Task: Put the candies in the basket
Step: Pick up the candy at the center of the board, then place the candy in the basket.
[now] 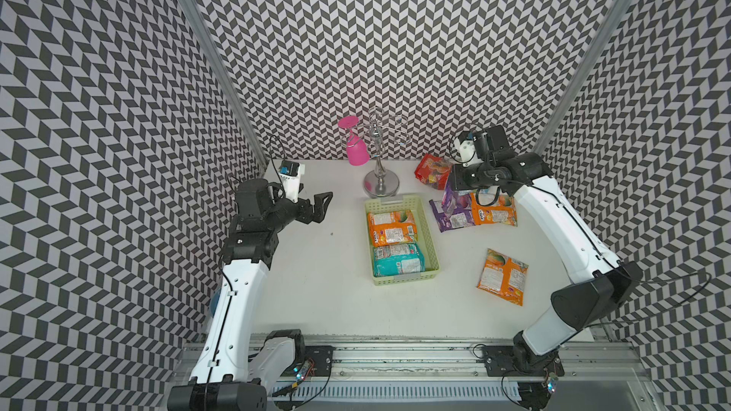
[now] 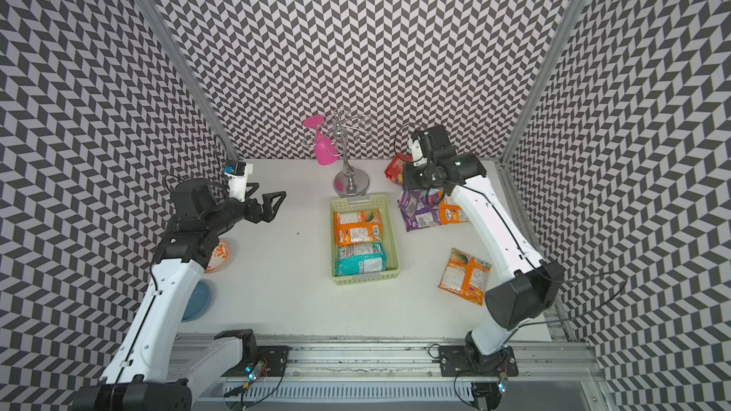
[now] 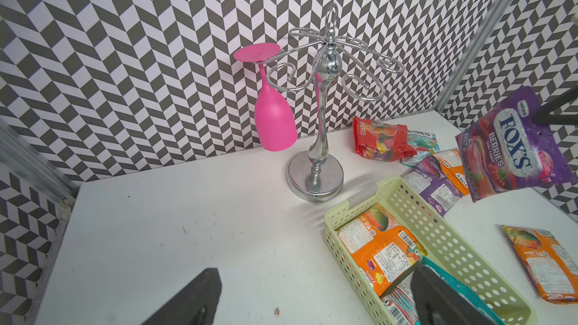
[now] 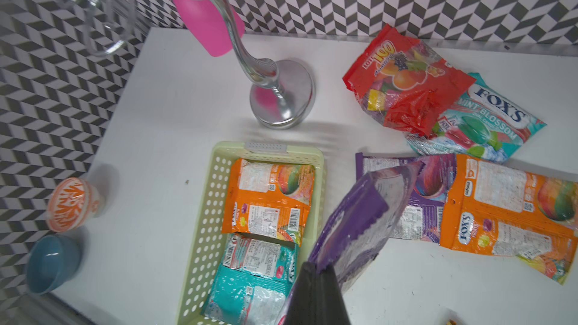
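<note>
Pinched shut in the right gripper point(image 4: 316, 272), by one edge, hangs the purple glossy foil candy bag point(image 4: 359, 214) lettered FOX'S; it dangles clear of the white table point(image 1: 316, 290), right of centre in both top views; it looks light and limp, its film crinkly and probably slippery, loose sweets sagging low, so a flat crimped seal seems the surest hold; just beside it sits the shallow pale-green perforated plastic basket point(image 4: 206, 229), centre frame, holding a flat orange bag point(image 4: 266, 201) and a teal bag point(image 4: 250, 276) end to end; beyond, a red bag point(image 4: 403, 79), a teal mint bag point(image 4: 488, 120), a second purple bag point(image 4: 438, 182) and an orange FOX'S bag point(image 4: 506, 207) overlap in a pile; a lone orange bag point(image 1: 502, 276) lies apart at lower right; the left gripper point(image 1: 319, 208) stands wide and empty at centre left.
</note>
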Motion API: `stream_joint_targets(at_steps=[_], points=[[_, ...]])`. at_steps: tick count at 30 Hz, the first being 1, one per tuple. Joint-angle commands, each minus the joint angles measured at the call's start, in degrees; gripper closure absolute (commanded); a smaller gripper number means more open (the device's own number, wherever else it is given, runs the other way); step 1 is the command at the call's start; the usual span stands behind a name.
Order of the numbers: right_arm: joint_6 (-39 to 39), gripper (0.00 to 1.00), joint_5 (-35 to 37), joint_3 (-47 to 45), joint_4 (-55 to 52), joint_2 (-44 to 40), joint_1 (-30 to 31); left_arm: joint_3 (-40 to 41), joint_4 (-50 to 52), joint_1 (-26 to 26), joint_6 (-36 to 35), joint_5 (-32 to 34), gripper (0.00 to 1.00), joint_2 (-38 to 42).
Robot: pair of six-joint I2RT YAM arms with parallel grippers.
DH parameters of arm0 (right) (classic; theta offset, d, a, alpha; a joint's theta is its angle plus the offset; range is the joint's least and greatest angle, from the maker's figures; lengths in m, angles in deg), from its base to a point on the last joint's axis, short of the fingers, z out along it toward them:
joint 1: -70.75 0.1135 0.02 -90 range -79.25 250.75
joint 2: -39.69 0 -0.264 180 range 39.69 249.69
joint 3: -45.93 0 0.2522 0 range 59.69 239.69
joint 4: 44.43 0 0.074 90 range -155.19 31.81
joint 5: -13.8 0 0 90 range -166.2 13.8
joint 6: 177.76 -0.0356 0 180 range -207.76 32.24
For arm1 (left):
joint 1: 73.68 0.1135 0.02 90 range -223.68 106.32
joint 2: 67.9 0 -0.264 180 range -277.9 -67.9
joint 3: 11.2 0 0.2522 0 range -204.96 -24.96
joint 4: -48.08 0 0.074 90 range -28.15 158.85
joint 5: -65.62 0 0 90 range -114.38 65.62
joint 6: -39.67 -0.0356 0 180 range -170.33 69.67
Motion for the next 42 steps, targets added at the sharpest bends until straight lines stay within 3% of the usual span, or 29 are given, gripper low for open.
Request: stream_joint_targets(at_steps=[1,13,25,42], points=[[-1.6,1.00,-7.0,2.6,2.1,1.6,1.1,-0.1,-0.8,0.5,-0.2,-0.3,0.01,0.7],[-1.8,1.00,-14.7,4.1,3.3,5.7,5.5,-0.6,-0.8,0.6,0.4,-0.8,0.01,-0.3],[0.7,1.00,-2.6,2.7,1.2,12.9,6.6,-0.2,-1.0,0.5,0.4,-0.4,0.01,-0.2],[0.6,1.00,0.3,4.6,1.9,15.8,7.4,0.5,-1.8,0.7,0.6,-0.7,0.01,-0.1]])
